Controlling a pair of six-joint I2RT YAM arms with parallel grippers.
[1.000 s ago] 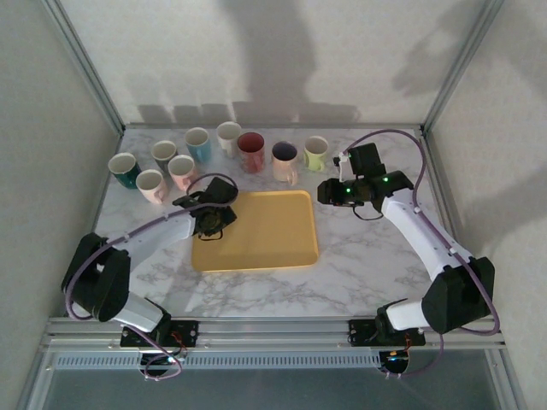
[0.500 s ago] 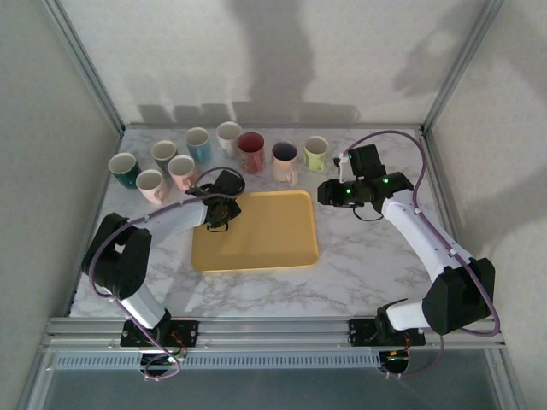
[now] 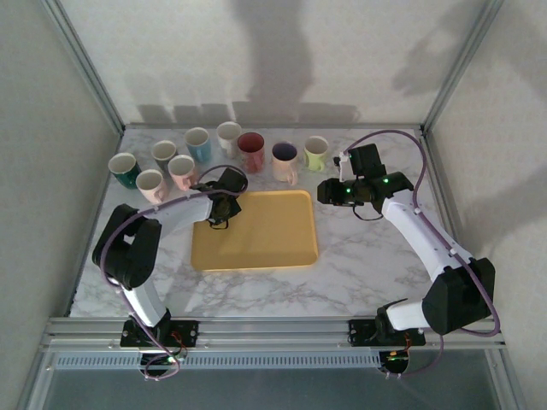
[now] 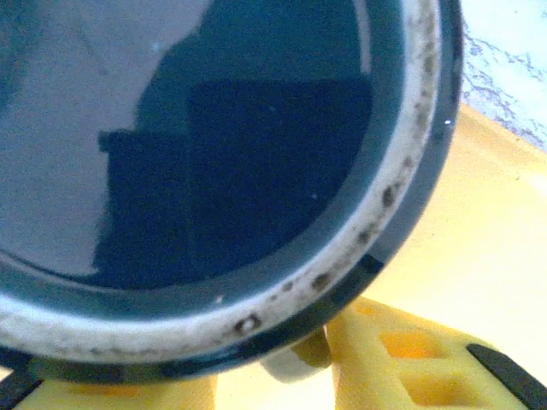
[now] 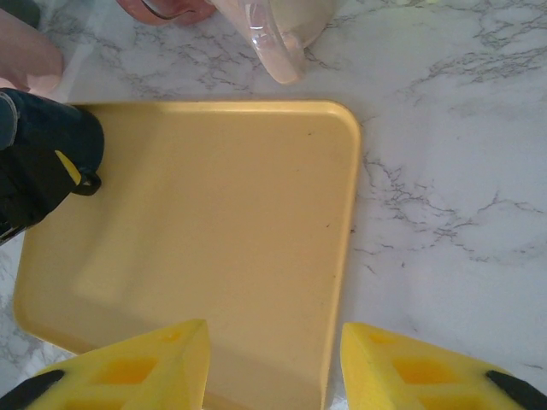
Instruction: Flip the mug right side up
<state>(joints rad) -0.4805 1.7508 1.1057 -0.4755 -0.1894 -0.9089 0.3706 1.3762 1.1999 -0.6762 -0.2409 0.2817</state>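
Cannot tell about the left gripper (image 3: 220,211): pinching tight, or just touching. Pressed right up against the dark mug (image 5: 44,152), at the far left corner of the yellow tray (image 5: 214,248). Best to get a firm pinch first, then lift a little, roll slowly and set down mouth up. Steer away from the other mugs (image 3: 182,168) close by. Right gripper (image 5: 273,359) spread apart and empty, off by the tray's right side.
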